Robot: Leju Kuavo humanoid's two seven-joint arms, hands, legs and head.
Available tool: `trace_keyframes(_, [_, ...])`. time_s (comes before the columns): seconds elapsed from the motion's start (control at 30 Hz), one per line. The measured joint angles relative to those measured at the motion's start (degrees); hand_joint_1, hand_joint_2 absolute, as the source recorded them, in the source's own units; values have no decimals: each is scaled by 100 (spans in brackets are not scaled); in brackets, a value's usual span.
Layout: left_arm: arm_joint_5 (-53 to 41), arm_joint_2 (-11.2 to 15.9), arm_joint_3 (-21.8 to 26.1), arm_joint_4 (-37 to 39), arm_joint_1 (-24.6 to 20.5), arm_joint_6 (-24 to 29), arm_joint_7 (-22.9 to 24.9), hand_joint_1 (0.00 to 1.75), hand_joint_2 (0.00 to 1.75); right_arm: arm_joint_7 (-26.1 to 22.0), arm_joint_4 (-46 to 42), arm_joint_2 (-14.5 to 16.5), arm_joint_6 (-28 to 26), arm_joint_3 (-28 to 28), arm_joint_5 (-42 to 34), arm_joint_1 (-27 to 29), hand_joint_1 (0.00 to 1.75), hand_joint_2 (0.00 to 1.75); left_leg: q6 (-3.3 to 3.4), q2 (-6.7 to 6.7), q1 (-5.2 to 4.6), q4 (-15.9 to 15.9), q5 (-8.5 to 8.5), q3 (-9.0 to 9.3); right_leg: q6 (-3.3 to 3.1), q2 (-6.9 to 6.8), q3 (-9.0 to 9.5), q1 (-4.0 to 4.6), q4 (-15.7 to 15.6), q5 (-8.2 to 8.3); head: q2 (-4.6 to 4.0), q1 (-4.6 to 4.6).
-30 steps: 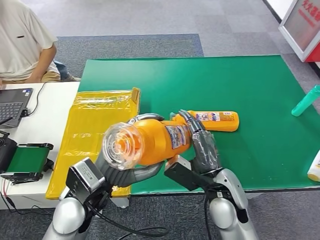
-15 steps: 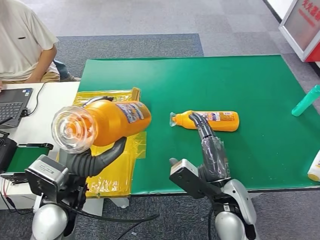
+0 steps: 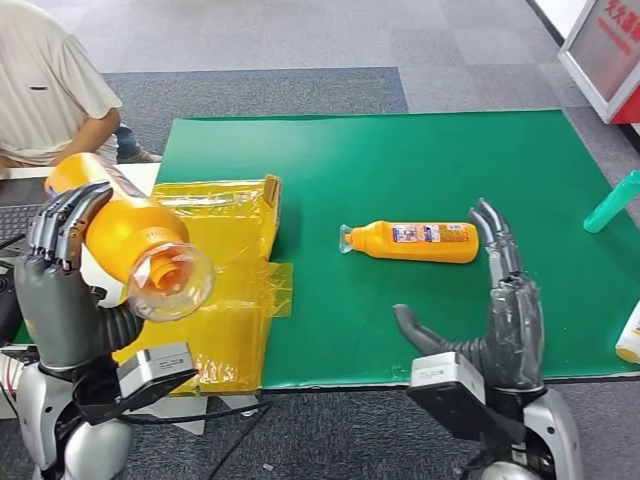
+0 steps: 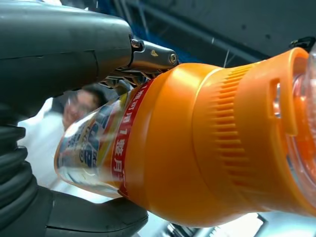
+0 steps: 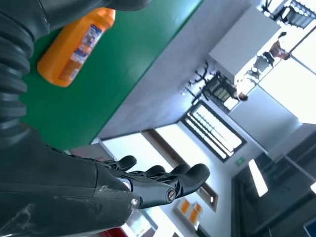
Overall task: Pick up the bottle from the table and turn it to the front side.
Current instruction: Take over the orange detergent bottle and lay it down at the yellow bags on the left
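Head view: bottle (image 3: 124,240) is held by the left hand (image 3: 56,270), lifted clear of the worktop (image 3: 453,160) and off to its left side, above the yellow bag (image 3: 219,260). Fingers (image 3: 64,215) are wrapped over the body, thumb underneath; the clear cap (image 3: 170,283) is tilted down toward the camera. Right hand (image 3: 498,315) is held empty with its fingers spread, near the front edge, just short of a 2nd orange bottle (image 3: 415,241) lying flat on the green mat. For the turn to be done well, rotation is best made about the bottle's long axis with the wrap kept firm; the cap end looks heavy, so slip toward the cap is judged the main risk. Open room is seen over the middle of the mat. To the left, a laptop (image 3: 19,205) and a seated person (image 3: 53,90) are near, so swing that way should be limited.

Left wrist view: bottle (image 4: 209,143) is seen gripped at the label zone, with the ribbed orange shoulder left free. Label text is partly visible, so the front side can be checked by the label.

Right wrist view: right hand (image 5: 111,182) is shown open, fingers (image 5: 168,180) extended, nothing held. The 2nd orange bottle (image 5: 74,47) lies on the mat behind the hand, apart from it.
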Motion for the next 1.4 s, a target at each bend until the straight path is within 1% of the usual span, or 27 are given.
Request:
trace_keyframes(0.13, [-460, -8, 184, 3, 45, -36, 87, 175, 175, -164, -405, 0, -96, -100, -110, 130, 0, 175, 2, 0, 0, 0, -3, 0, 1, 0, 0, -1, 0, 0, 1, -1])
trace_keyframes(0.33, [-1032, -3, 554, 92, -7, -627, 390, 175, 175, -455, -911, -2, -5, -274, -525, 273, 0, 175, 1, 0, 0, 0, -2, 1, -1, 1, -2, 0, -1, 2, 1, 0])
trace_keyframes(0.47, [-1176, 13, 708, 187, -62, -750, 433, 175, 175, -511, -1084, -2, 53, -332, -618, 312, 0, 175, 0, 0, 0, 0, -1, 1, -2, 1, -2, 0, -1, 2, 1, 0])
trace_keyframes(0.63, [-1673, 81, 766, 382, -140, -1071, 577, 175, 175, -695, -1162, -3, 112, -353, -852, 317, 0, 175, 1, 0, 0, 0, -1, 1, -1, 1, -3, -1, -1, 2, 0, -1])
trace_keyframes(0.77, [-1545, 216, 796, 802, -276, -1262, 737, 175, 175, -779, -1173, -4, 257, -417, -1147, 316, 0, 175, 0, 0, 0, 0, -2, 1, -1, 1, -2, 0, -1, 2, 1, -1])
trace_keyframes(0.97, [-1399, 267, 944, 1468, -406, -1796, 887, 175, 175, -899, -1143, -4, 573, -494, -1422, 311, 0, 175, 0, 0, 0, 0, 0, 1, -1, 1, -2, 0, -1, 3, 0, 0])
trace_keyframes(1.1, [-1402, 232, 1045, 1774, -482, -1961, 984, 175, 175, -982, -1103, -4, 671, -548, -1602, 303, 0, 175, 0, 0, 0, 0, 0, 0, -1, 1, -2, 0, -1, 3, 1, 0])
trace_keyframes(1.4, [-1566, 166, 1163, 2220, -598, -2206, 1083, 175, 175, -1050, -1030, -4, 813, -638, -1707, 262, 0, 175, 0, 0, 0, 0, -1, 0, -1, 1, -2, 0, -1, 3, 1, 0])
